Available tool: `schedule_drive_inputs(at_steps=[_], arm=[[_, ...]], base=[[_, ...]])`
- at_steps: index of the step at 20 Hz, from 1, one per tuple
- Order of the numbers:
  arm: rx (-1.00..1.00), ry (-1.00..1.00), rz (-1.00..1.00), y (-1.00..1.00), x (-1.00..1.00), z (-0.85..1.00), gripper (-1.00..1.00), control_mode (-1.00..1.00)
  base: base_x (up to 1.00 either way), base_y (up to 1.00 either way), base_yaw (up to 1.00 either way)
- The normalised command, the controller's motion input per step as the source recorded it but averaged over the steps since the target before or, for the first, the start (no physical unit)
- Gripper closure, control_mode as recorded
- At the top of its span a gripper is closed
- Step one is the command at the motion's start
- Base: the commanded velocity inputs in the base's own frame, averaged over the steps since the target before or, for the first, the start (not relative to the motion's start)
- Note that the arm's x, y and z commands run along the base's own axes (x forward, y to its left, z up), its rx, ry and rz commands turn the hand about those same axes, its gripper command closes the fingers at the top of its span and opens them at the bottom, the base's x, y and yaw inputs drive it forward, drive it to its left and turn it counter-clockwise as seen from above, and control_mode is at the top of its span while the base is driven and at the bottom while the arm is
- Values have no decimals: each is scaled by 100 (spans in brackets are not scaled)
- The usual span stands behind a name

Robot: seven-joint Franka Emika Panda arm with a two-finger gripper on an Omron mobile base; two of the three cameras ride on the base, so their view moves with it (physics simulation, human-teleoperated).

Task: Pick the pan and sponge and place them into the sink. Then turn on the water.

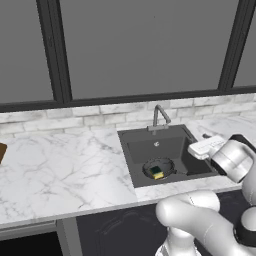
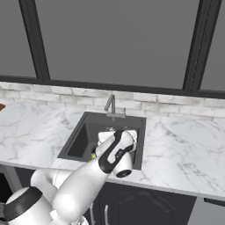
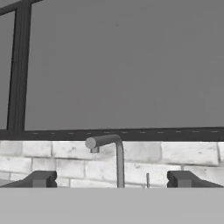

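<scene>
Facing faucet | gripper spread, empty | sponge on pan (in sink)

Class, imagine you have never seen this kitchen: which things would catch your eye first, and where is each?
The dark sink cuts into the white marble counter, with the pan and the green-and-yellow sponge lying inside it. The grey faucet rises before the brick wall, seen between the open pincer tips.
</scene>
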Motion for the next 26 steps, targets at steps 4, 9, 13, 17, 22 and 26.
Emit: schedule_drive_inputs(at_steps=[4,9,13,17,22,26], arm=[[-1,3,-2,-2,22,2,-100,-100],[0,7,-1,-1,25,0,-100,-100],[0,8,-2,0,25,0,-100,-100],[-1,5,-1,-1,16,0,-100,-100],[-2,1,-1,0,13,-3,-100,-100],[0,-1,0,0,15,-7,-100,-100]], base=[[0,0,0],[0,0,0],[0,0,0],[0,0,0],[0,0,0],[0,0,0]])
